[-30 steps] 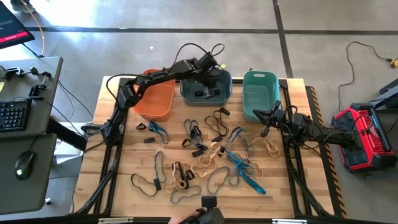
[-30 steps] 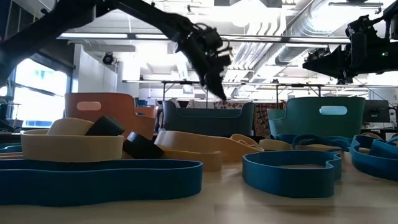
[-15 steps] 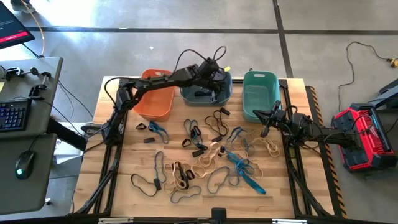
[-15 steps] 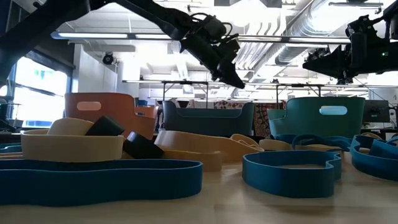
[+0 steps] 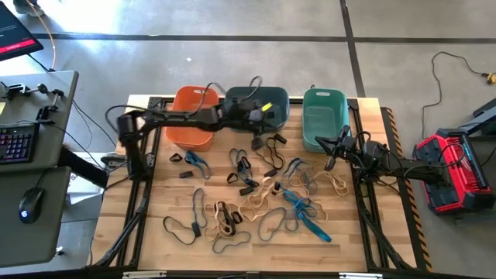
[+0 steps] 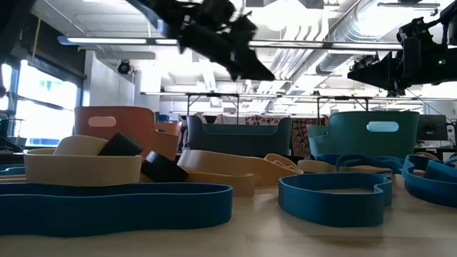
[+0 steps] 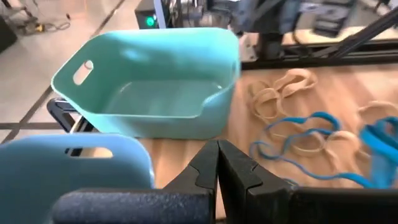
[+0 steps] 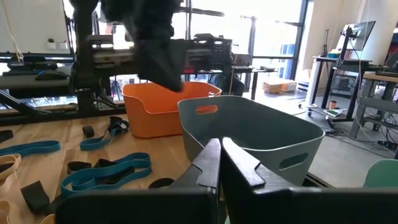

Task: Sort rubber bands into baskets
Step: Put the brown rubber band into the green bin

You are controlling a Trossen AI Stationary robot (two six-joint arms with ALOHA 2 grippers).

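Observation:
Three baskets stand in a row at the table's far edge: orange point(image 5: 192, 124), slate blue-grey point(image 5: 271, 97) and teal point(image 5: 325, 116). Many blue, tan and dark rubber bands point(image 5: 263, 190) lie loose on the wood in front of them. My left gripper point(image 5: 271, 118) is shut and empty; it hovers at the slate basket's near edge, pointing toward the teal basket point(image 7: 149, 81) and slightly down. My right gripper point(image 5: 332, 151) is shut on nothing, raised beside the teal basket's near right, facing the slate basket point(image 8: 249, 137).
Blue bands point(image 7: 311, 137) and tan bands point(image 7: 280, 93) lie just ahead of the left fingers, near the teal basket. A desk with a keyboard point(image 5: 15, 143) stands off the table's left. A red and black device point(image 5: 446, 170) sits to the right.
My left arm has drawn back from over the slate basket toward the table's near side. Its gripper has tipped up from pointing steeply down into the basket to a gentler downward slant. The right arm has kept still.

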